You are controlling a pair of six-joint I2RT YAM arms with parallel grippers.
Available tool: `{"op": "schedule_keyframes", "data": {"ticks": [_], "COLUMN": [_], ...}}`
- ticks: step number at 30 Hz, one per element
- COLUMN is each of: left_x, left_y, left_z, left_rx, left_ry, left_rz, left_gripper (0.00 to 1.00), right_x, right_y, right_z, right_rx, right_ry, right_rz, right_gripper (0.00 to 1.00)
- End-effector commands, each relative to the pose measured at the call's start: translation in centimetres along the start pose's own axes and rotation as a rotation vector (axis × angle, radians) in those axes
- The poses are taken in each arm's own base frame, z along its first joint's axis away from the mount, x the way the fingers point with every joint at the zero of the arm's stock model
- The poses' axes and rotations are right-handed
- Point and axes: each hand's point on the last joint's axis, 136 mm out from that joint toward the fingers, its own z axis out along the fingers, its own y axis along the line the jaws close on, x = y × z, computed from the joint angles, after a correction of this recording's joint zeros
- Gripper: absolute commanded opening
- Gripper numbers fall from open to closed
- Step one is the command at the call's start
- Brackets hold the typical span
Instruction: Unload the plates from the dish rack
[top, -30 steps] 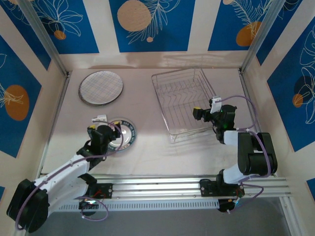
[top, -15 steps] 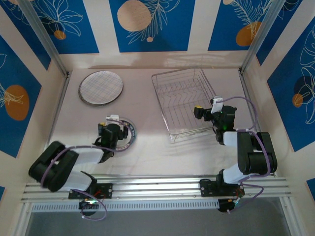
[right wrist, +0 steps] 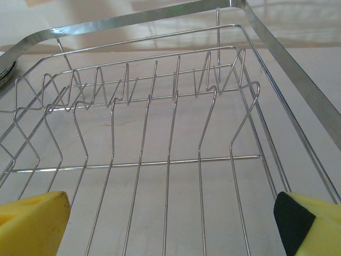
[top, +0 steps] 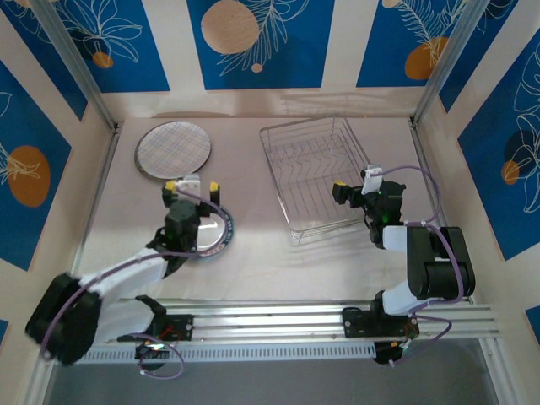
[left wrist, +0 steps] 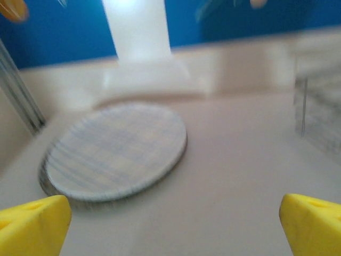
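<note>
Top view: the table [top: 253,261] carries everything. The dish rack [top: 314,173] sits on it at approx 1 o'clock from centre, long side running near to far. The big grey checked plate [top: 173,150] lies flat at 10 o'clock, well apart from the rack; on your left wrist cam it's blurred, ahead-left. The smaller dark-rimmed plate [top: 218,229] lies flat at 8 o'clock, partly under the left arm. The left gripper [top: 191,185] is btwn the two plates, yellow tips spread wide. The right gripper [top: 339,191] is over the rack's 5 o'clock part, fingers apart, its cam looking along the wire dividers.
</note>
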Motion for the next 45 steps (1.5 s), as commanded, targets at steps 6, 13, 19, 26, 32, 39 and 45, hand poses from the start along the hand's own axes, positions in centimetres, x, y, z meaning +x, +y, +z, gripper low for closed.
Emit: {"op": "schedule_keyframes", "data": {"ticks": [6,13,19,26,32,39,45], "left_x": [6.7,9.0,11.0,12.1,12.3,12.1,12.1], "left_y": [6.5,6.4,5.4,6.1,7.6,6.9,7.2], "left_z": [1.1,3.0,4.7,6.5,6.5,6.0,6.1], "left_rx": [-0.076,0.001,0.043,0.048,0.026,0.068,0.052], "left_ry": [0.165,0.097,0.037,0.179,0.184,0.155,0.162], "left_rz": [0.117,0.118,0.120,0.067,-0.004,0.011,0.002], "left_gripper": [1.00,1.00,1.00,1.00,1.00,1.00,1.00], "right_x": [2.4,2.3,2.3,2.3,2.4,2.3,2.4], "right_y": [-0.3,-0.3,-0.3,-0.3,-0.3,-0.3,-0.3], "right_z": [-0.1,0.0,0.0,0.0,0.0,0.0,0.0], "right_rx": [0.020,0.021,0.020,0.020,0.022,0.022,0.021], "right_ry": [0.059,0.057,0.058,0.058,0.060,0.059,0.059], "right_rz": [0.013,0.013,0.013,0.013,0.012,0.013,0.013], "right_gripper": [0.99,0.99,0.99,0.99,0.99,0.99,0.99]}}
